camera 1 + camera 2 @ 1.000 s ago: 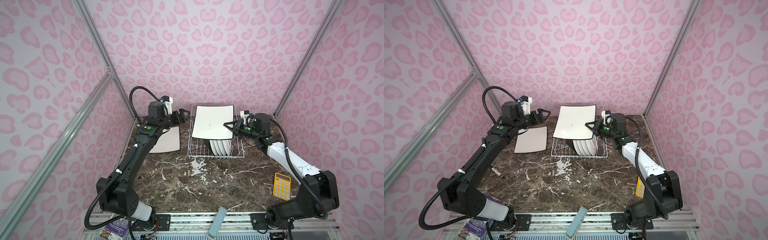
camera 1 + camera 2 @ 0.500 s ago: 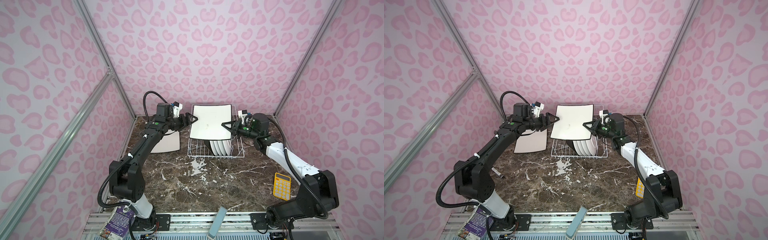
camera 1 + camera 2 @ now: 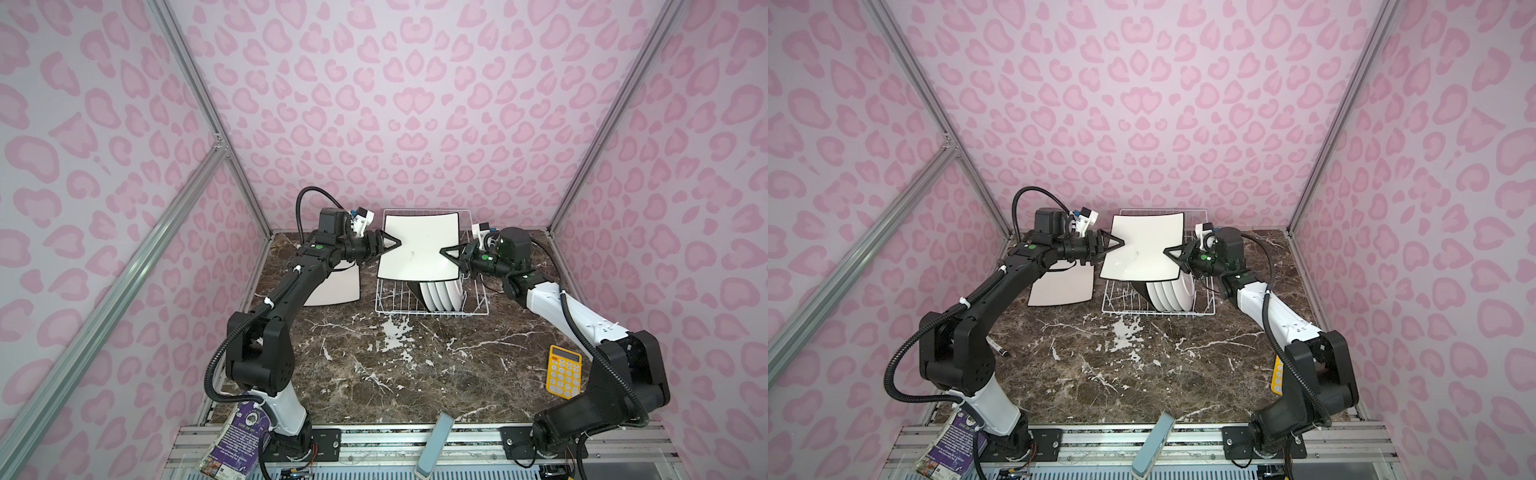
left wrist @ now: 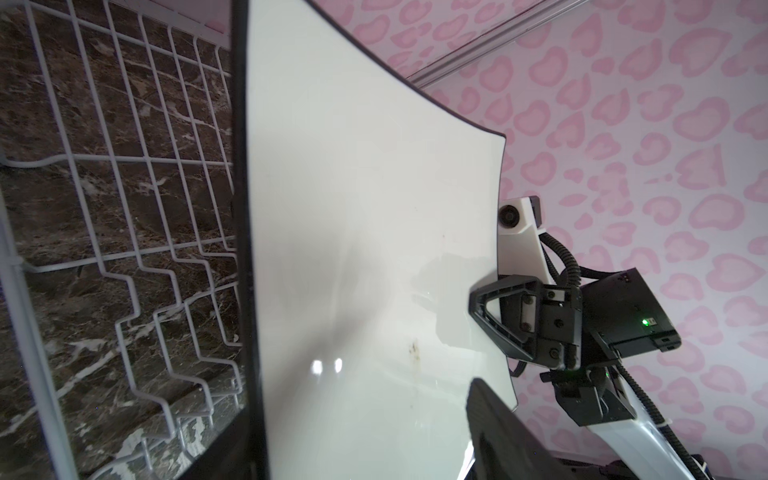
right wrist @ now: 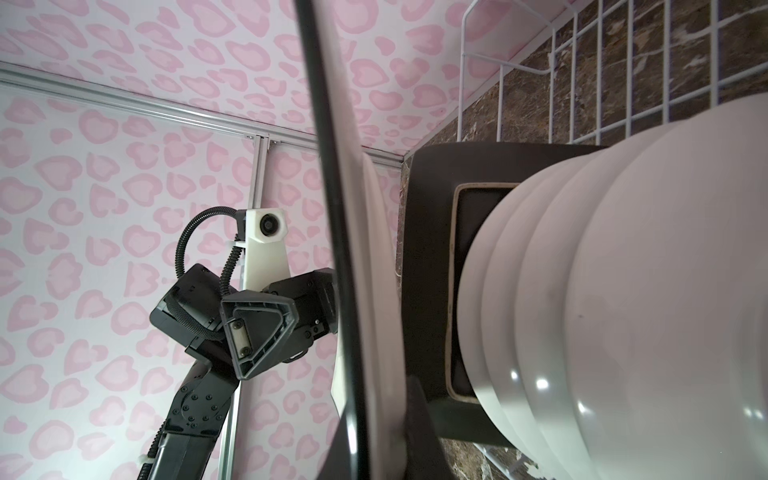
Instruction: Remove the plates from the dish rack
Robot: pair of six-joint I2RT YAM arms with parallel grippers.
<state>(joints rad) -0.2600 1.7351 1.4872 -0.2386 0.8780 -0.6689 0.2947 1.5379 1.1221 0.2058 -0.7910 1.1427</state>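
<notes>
Top view: cream square plate [image 3: 417, 249] held upright over the dish rack's [image 3: 432, 314] left part, right fingers [image 3: 445, 252] pinching its right edge. Left wrist: left fingers [image 4: 507, 436] spread astride the left edge. Right wrist: dark brown plate [image 5: 428, 249] just behind. Judgement: close squarely before the right fingers release.

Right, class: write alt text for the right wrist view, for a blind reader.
The right gripper clamps a square white plate, edge-on, with the left gripper beyond it. Beside it, a wire rack holds a brown plate and round white plates.
</notes>
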